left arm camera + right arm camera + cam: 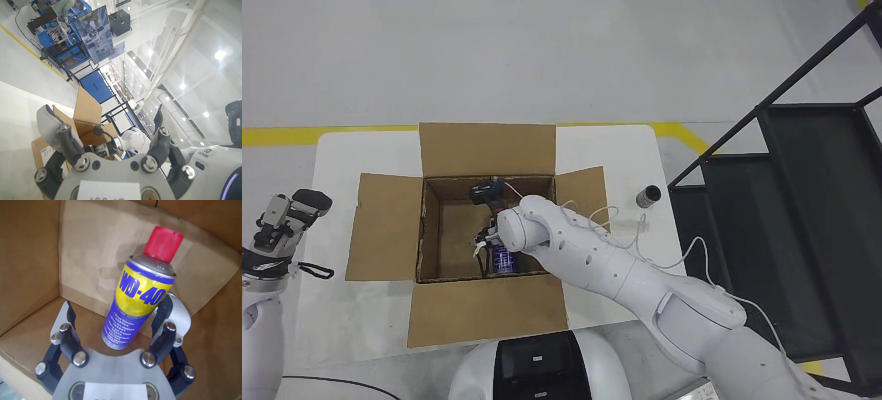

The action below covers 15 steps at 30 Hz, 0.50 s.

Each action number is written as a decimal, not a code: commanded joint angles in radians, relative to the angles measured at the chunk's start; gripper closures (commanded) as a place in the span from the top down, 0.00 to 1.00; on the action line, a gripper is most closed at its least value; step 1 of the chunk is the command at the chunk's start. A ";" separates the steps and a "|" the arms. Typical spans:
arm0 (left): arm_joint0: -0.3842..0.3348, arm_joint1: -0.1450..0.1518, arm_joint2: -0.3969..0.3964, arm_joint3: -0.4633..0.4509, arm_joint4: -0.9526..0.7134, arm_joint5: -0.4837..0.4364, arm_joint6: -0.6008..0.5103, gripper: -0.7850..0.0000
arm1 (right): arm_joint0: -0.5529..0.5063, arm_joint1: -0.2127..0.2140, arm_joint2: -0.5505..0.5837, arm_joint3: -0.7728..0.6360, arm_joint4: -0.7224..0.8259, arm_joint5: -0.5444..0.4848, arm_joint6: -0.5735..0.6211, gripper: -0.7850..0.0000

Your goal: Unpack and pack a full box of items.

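Right wrist view puts the right hand [116,308] down inside the box [85,256], fingers spread to either side of the spray can [143,289]. 1 pad [159,313] sits against or just beside the can's side and the other pad [70,313] is apart from it, so nothing is pinched yet. The can lies on its side in the box just ahead of the palm, near a wall, red cap pointing away from the palm.

Top view shows the box's 4 flaps folded out over the tabletop [362,160]. A small dark cylinder [648,196] stands outside the box, well apart from the right hand, past the flap on that arm's side. The left hand [102,117] is spread too, holding nothing, raised beyond the opposite flap and well apart from the box.

Count: 1 box, 1 can inside it, 1 cylinder out on the tabletop, 2 hands.

My judgement: with 1 item out and 1 in, the work sits near the turn between unpacking and packing. I cannot tell which of them this grasp serves. Either way, closing on the can looks like the next need.
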 commanded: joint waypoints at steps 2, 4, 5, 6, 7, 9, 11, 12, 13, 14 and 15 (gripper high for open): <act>0.000 0.000 0.000 0.000 0.000 0.000 0.000 1.00 | 0.007 -0.016 -0.003 0.041 0.015 -0.004 -0.005 1.00; 0.000 0.000 0.000 0.000 0.000 0.000 0.000 1.00 | 0.011 -0.026 -0.006 0.063 0.024 -0.013 -0.004 1.00; 0.000 0.000 0.000 0.000 0.000 0.000 0.000 1.00 | 0.012 -0.030 -0.007 0.070 0.031 -0.025 -0.005 1.00; 0.000 0.000 0.000 0.000 0.000 0.000 0.000 1.00 | 0.012 -0.035 -0.006 0.073 0.039 -0.042 -0.008 1.00; 0.000 0.000 0.000 0.000 0.000 0.000 0.000 1.00 | 0.013 -0.039 -0.006 0.076 0.045 -0.057 -0.012 1.00; 0.000 0.000 0.000 0.000 0.000 0.000 0.000 1.00 | 0.014 -0.046 -0.006 0.088 0.049 -0.072 -0.020 1.00; 0.000 0.000 0.000 0.000 0.000 0.000 0.000 1.00 | 0.016 -0.052 -0.009 0.105 0.045 -0.071 -0.022 1.00; 0.000 0.000 0.000 0.000 0.000 0.000 0.000 1.00 | 0.019 -0.056 -0.015 0.115 0.033 -0.063 -0.021 1.00; 0.000 0.000 0.000 0.000 0.000 0.000 0.000 1.00 | 0.020 -0.060 -0.018 0.121 0.029 -0.058 -0.020 1.00; 0.000 0.000 0.000 0.000 0.000 0.000 0.000 1.00 | 0.021 -0.064 -0.018 0.126 0.031 -0.059 -0.021 1.00; 0.000 0.000 0.000 0.000 0.000 0.000 0.000 1.00 | 0.021 -0.067 -0.019 0.134 0.030 -0.060 -0.022 1.00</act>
